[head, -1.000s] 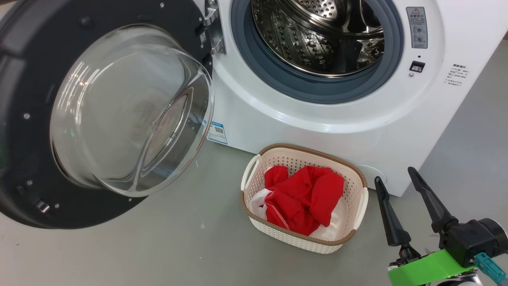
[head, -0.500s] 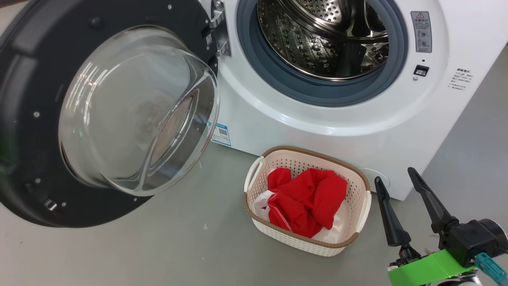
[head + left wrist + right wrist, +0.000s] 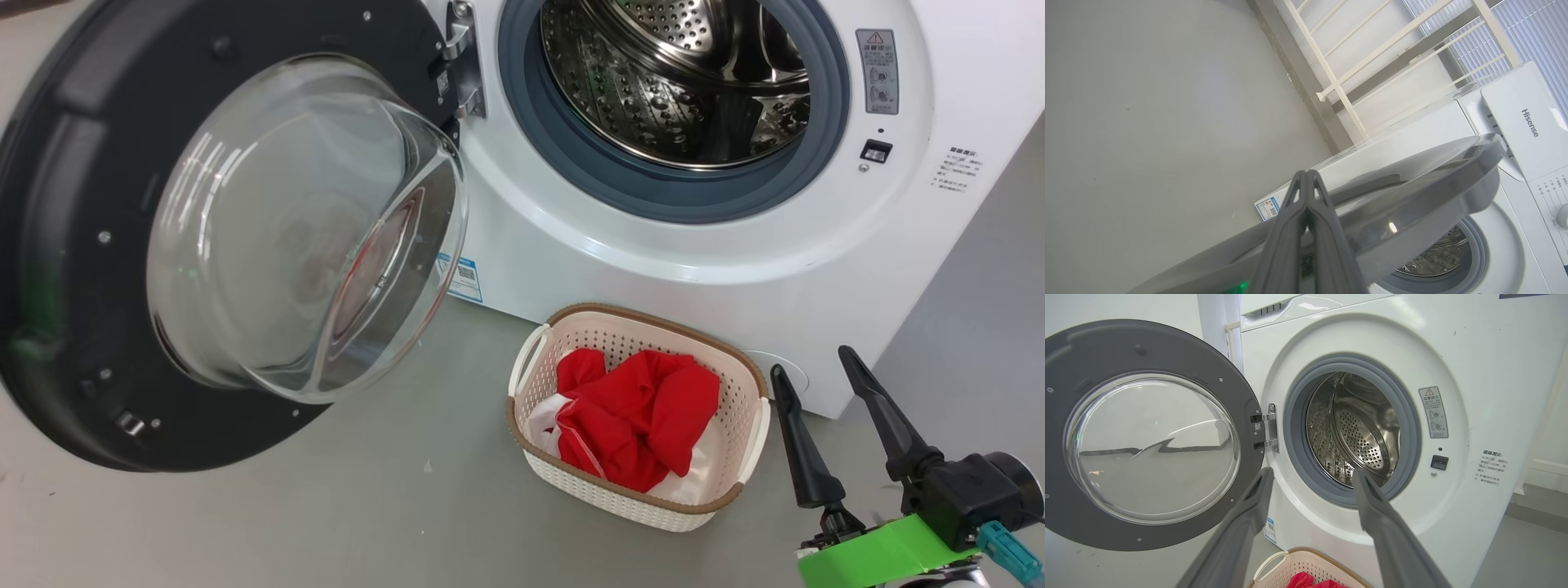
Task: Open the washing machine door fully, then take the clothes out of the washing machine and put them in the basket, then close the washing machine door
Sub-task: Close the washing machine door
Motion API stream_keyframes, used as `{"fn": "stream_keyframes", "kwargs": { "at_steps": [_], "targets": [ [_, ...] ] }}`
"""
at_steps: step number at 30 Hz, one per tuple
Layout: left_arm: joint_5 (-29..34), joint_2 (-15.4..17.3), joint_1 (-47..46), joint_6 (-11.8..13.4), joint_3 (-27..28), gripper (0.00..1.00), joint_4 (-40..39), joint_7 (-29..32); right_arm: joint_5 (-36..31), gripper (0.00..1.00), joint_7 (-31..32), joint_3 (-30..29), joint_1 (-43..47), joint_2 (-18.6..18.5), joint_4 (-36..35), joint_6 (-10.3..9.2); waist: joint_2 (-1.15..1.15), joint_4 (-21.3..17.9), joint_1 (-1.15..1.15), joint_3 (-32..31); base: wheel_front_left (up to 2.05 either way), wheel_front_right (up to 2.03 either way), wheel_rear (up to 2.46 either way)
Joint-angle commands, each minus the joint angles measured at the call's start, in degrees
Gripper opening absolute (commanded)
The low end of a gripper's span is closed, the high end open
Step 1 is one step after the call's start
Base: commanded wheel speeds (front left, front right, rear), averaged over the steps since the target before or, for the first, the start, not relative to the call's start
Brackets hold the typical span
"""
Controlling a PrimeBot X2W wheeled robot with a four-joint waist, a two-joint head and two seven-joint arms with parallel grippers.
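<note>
Done: washing machine door (image 3: 73, 245) swung wide at left; drum (image 3: 678, 82) bare; clothes (image 3: 645, 416) in basket (image 3: 735, 384) near washing machine (image 3: 653, 261) front | Left for you: shut the door | left gripper (image 3: 1306, 174) pinched closed by door's outer face, holding nothing | right gripper (image 3: 810, 360) splayed, empty, right of basket

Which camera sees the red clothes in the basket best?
The head view: the red clothes lie in full sight inside the basket. The right wrist view catches just a red scrap at its bottom edge.
</note>
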Motion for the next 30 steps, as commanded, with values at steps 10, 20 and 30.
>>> {"fn": "stream_keyframes", "kwargs": {
  "at_steps": [10, 20, 30],
  "targets": [
    [-2.12, -2.09, 4.85, -1.74, -0.88, 0.0, -8.36, 3.57, 0.63, 1.0, -0.96, 1.33, -0.45, -0.6, -0.76, 0.35, 0.0, 0.59, 0.0, -0.61, 0.0, 0.0, 0.0],
    [-5.08, -6.49, 9.36, -0.96, -0.76, 0.0, -17.68, 6.15, 0.59, 1.0, -0.9, 1.27, -0.45, -0.6, -0.9, 0.35, 0.0, 1.06, 0.0, -0.46, 0.0, 0.0, 0.0],
    [-7.61, -11.03, 14.33, 1.09, -0.64, 0.0, -26.8, 7.93, 0.72, 1.0, -1.05, 1.48, -0.74, -0.6, -0.78, 0.35, 0.0, 0.55, 0.0, 0.19, 0.0, 0.0, 0.0]
  ]
}}
